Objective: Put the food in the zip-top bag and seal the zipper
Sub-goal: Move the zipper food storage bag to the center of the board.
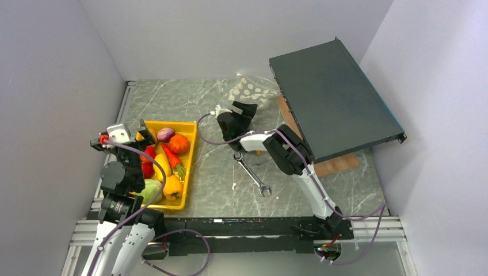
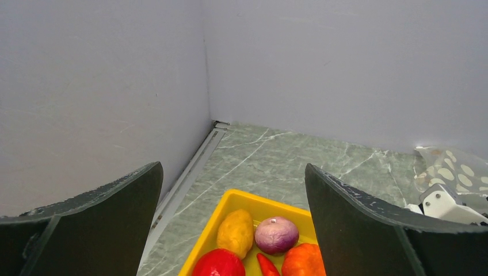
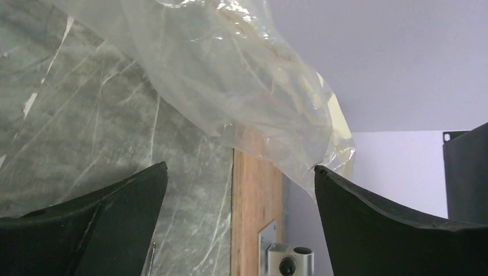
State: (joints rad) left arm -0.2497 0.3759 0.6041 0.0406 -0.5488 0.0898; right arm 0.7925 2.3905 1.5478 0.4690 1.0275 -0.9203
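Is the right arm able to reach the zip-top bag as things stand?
Likely yes: the open right gripper sits just short of the zip-top bag, with nothing between them.

left tool [image 2: 233,165] splayed wide, right tool [image 3: 240,166] likewise

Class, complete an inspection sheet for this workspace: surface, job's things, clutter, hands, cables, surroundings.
Surface: green marbled table.
Job's things: food heaped in yellow tray, left; zip-top bag at far edge, looks empty; zipper not discernible.
Clutter: wrench mid-table; dark panel tilted over wooden board, right.
Hands: left hand open above tray; right hand open at bag; neither holds anything.
Cables: purple cables along both arms.
Surroundings: grey walls on three sides.
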